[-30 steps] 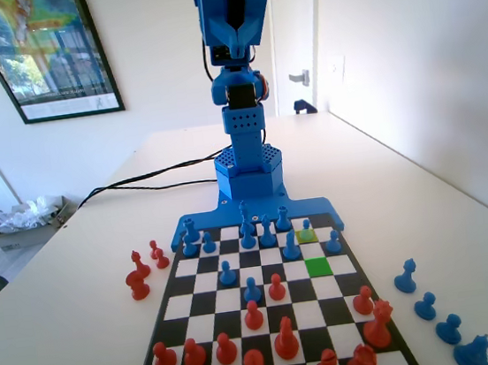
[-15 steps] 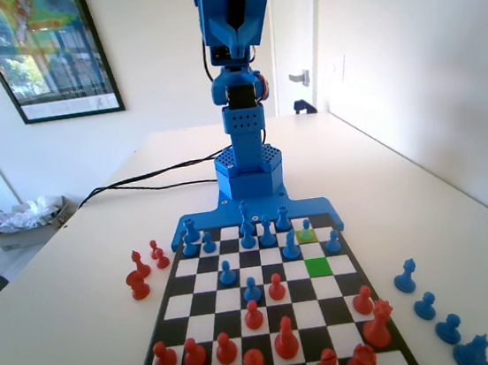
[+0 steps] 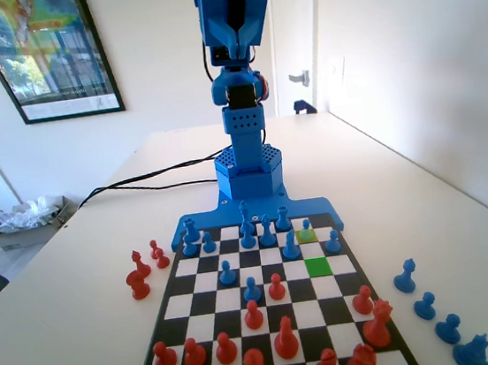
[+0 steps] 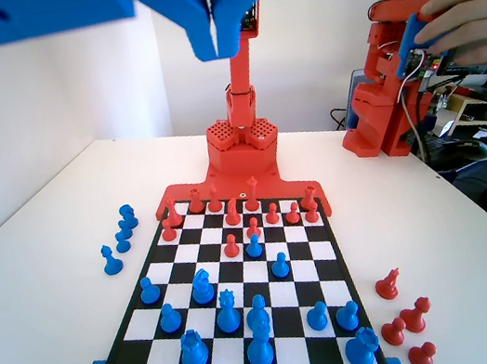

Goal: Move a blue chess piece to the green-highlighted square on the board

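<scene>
Pincer pressed together, raised above board — arm's top cut off, fixed view.

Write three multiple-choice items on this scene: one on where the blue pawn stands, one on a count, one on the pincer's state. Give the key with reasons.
1. In the fixed view, where does the blue chess piece stand?
A. On the green-highlighted square
B. On the duller yellow-green square, two squares from the green one on the arm's side
C. On the table beside the board

2. In the fixed view, how many blue pieces stand on the table to the right of the board?
A. Two
B. Four
C. Seven

3. What is the state of the pincer?
A. Shut and empty, high above the board
B. Open around a pawn
C. Shut on a red piece

Key: 1 B, since the pawn is on the yellow-green square and the green-highlighted square is bare. 2 B, since four spare blue pieces line that side. 3 A, since the wrist view shows the jaws pressed together with nothing between them.
</scene>
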Motion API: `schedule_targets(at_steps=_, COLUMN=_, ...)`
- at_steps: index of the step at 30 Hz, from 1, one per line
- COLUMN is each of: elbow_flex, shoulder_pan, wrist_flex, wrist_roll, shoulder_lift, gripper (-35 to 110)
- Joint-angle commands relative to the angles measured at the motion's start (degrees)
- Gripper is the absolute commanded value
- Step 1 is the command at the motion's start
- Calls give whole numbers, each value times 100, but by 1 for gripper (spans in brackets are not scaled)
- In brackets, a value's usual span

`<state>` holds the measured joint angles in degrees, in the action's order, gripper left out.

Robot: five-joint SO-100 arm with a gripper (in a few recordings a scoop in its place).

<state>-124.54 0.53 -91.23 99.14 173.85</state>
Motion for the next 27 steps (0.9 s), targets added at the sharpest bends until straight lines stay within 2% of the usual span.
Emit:
schedule_targets(at_steps=1, elbow_flex=-44, shoulder_pan=88, wrist_flex=105, wrist_roll=35, shoulder_lift=114, gripper=1)
schedule_targets(at_steps=27, elbow_flex=-35, shoulder_pan=132, wrist_flex=105, wrist_roll=62, shoulder_lift=114, gripper=1)
